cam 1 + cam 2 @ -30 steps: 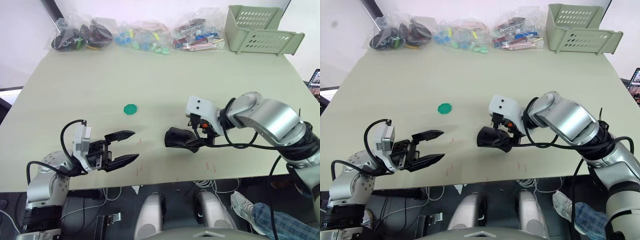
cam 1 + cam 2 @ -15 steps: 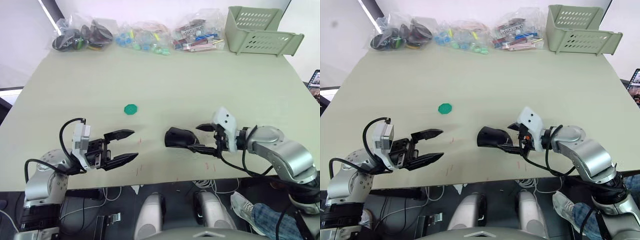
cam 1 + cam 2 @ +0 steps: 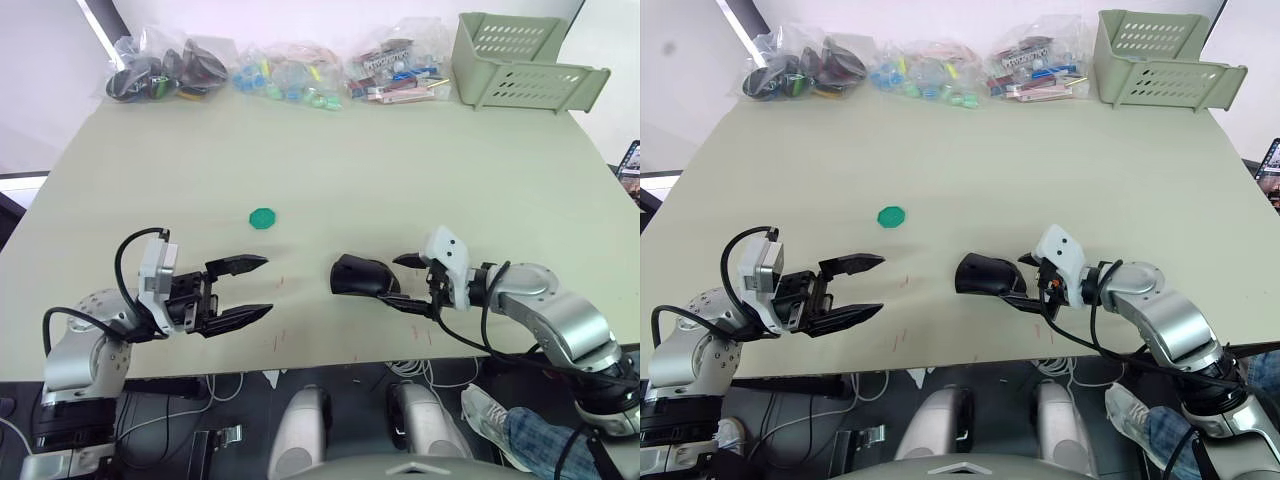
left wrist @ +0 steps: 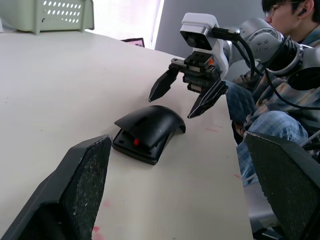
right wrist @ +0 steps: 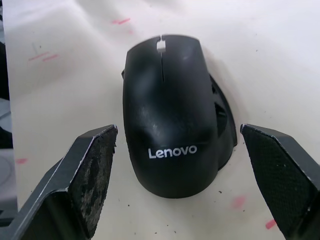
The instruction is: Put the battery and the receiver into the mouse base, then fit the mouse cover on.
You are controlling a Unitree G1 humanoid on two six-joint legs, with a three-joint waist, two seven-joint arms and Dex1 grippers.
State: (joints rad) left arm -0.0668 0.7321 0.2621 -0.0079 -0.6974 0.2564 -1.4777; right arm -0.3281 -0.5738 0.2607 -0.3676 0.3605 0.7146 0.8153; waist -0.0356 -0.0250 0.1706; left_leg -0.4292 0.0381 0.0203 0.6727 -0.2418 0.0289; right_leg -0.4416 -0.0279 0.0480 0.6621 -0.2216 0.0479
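The mouse cover [image 5: 167, 130], a glossy black shell with a pale logo, lies askew on the mouse base [image 5: 225, 125] near the table's front edge. One end of the cover sits raised, and a red part of the base [image 4: 136, 143] shows under it. My right gripper [image 3: 398, 282] stands open just right of the mouse [image 3: 358, 276], fingertips pointing at it and not touching. My left gripper [image 3: 262, 287] is open well to the left of the mouse with nothing between its fingers. The battery and the receiver are out of view.
A round green disc [image 3: 261, 217] lies on the table beyond my left gripper. Clear bags of small parts [image 3: 290, 72] line the far edge, with a pale green basket [image 3: 520, 60] at the far right. A seated person [image 4: 295, 35] is beyond the table's right side.
My right gripper, which was higher over the mouse a second ago, has come down and to the right and stands open. The cover stays on the base. My left gripper has barely moved.
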